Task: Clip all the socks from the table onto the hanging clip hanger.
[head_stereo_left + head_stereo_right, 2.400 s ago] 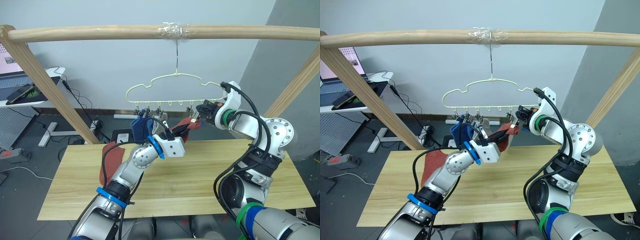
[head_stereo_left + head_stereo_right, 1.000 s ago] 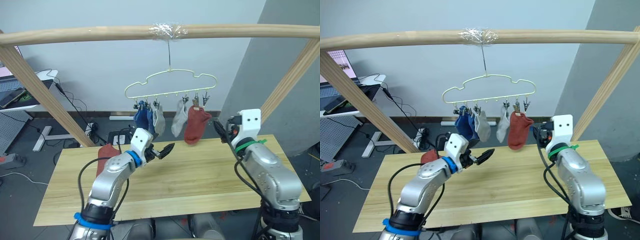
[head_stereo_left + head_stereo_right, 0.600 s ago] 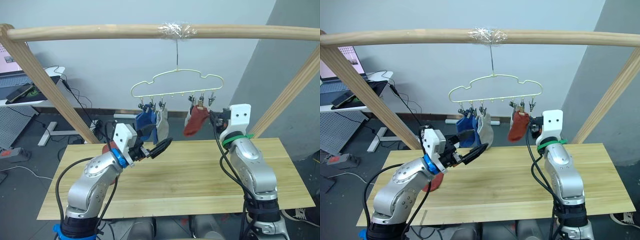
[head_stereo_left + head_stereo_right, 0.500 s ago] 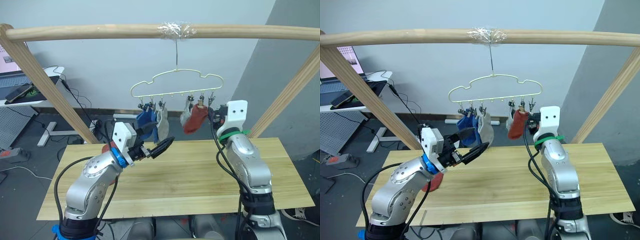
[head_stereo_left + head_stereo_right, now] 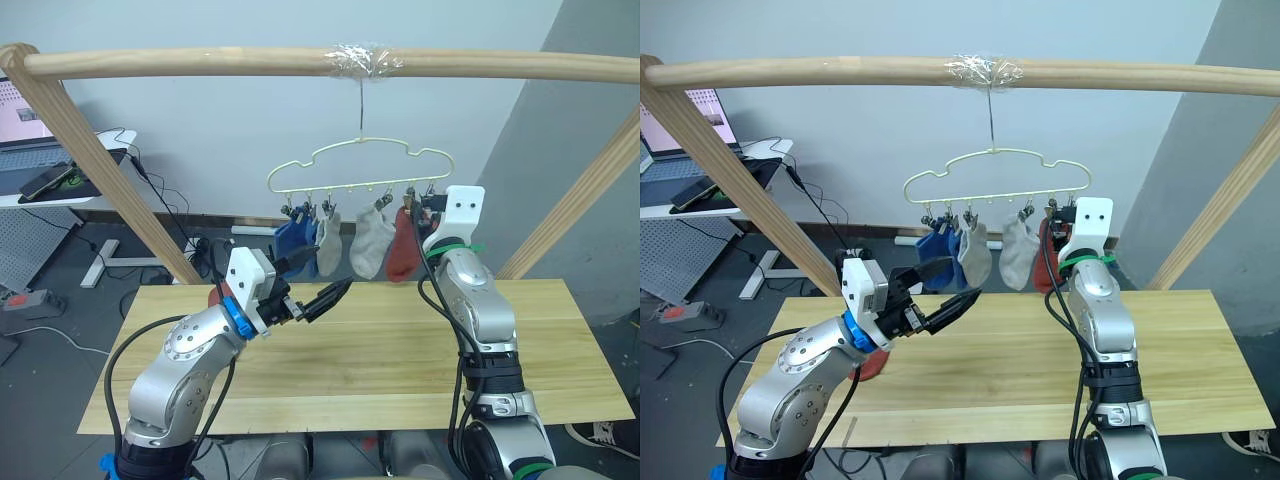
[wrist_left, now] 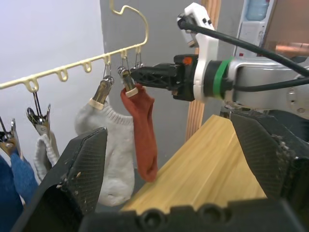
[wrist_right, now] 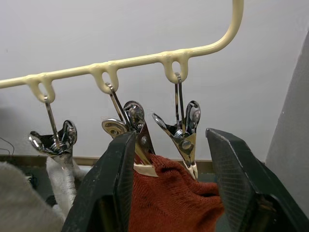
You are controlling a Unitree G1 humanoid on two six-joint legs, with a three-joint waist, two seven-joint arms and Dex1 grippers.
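Light wooden table (image 5: 400, 350), rust-red sock (image 5: 872, 366) at left edge

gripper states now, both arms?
Left gripper: open, holding nothing.
Right gripper: open, up at the rust-red sock on the clip hanger, not gripping it.

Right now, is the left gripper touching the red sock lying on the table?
Apart. The right eye view shows the left gripper, fingers open, held clear of the rust-red sock on the table.

Two blue socks (image 5: 295, 243), two grey socks (image 5: 374, 244), two rust-red socks (image 5: 403, 256)
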